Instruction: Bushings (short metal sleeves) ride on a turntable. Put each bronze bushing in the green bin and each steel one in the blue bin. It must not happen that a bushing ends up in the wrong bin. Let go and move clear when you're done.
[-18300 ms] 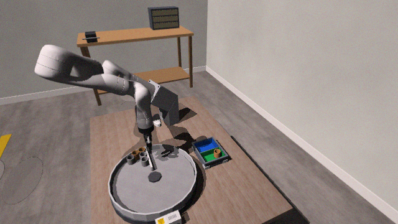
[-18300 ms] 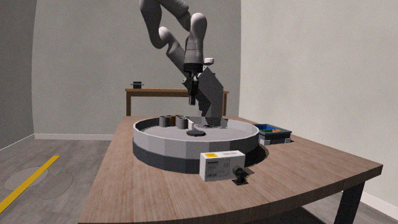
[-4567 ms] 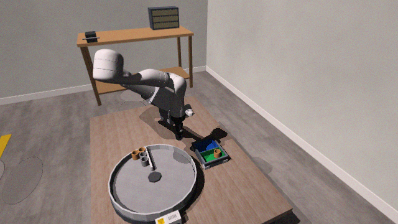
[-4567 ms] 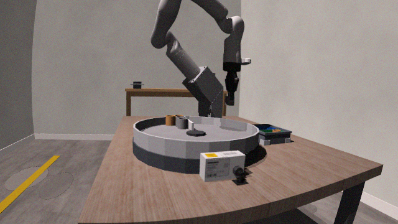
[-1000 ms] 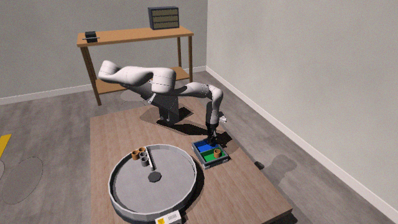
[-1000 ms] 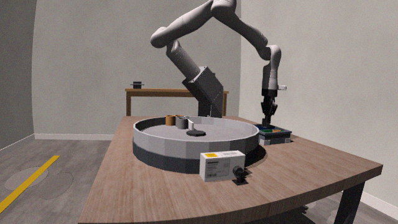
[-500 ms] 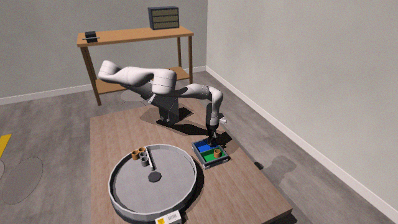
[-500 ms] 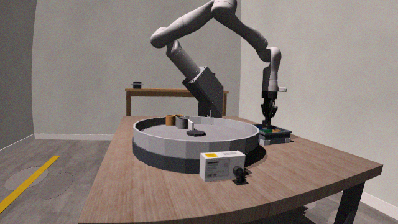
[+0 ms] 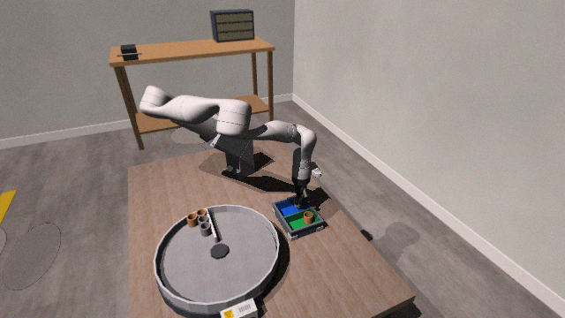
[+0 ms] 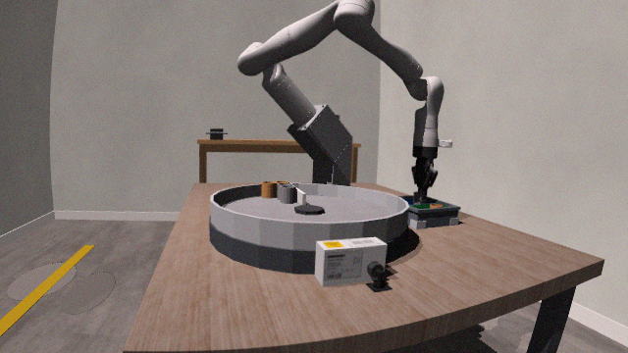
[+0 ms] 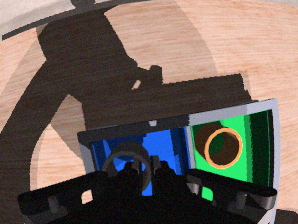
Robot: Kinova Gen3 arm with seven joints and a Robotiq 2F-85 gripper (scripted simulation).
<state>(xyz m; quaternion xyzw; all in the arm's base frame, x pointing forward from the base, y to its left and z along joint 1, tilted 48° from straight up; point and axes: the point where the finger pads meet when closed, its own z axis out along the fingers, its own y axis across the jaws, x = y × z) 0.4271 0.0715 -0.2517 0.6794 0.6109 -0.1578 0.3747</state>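
Note:
My gripper [image 9: 301, 202] [image 10: 423, 196] [image 11: 146, 166] is shut on a steel bushing [image 11: 128, 160], a grey ring that shows between the fingers in the wrist view. It hangs low over the blue bin [image 9: 288, 208] [image 11: 162, 145]. The green bin [image 9: 297, 222] [image 11: 256, 143] next to it holds one bronze bushing [image 9: 308, 216] [image 11: 222, 148]. On the turntable [image 9: 247, 261] [image 10: 294, 230], two bronze bushings [image 9: 192, 219] [image 10: 268, 189] and two steel bushings [image 9: 206, 229] [image 10: 287, 193] stand together at the far left, beside a white divider bar [image 9: 214, 225].
A dark hub [image 9: 219, 251] sits at the turntable's centre. A white box with a small camera [image 10: 349, 261] [image 9: 239, 309] stands at the table's front edge. The arm's base [image 9: 240, 159] is behind the turntable. A wooden shelf table [image 9: 190, 49] stands by the back wall.

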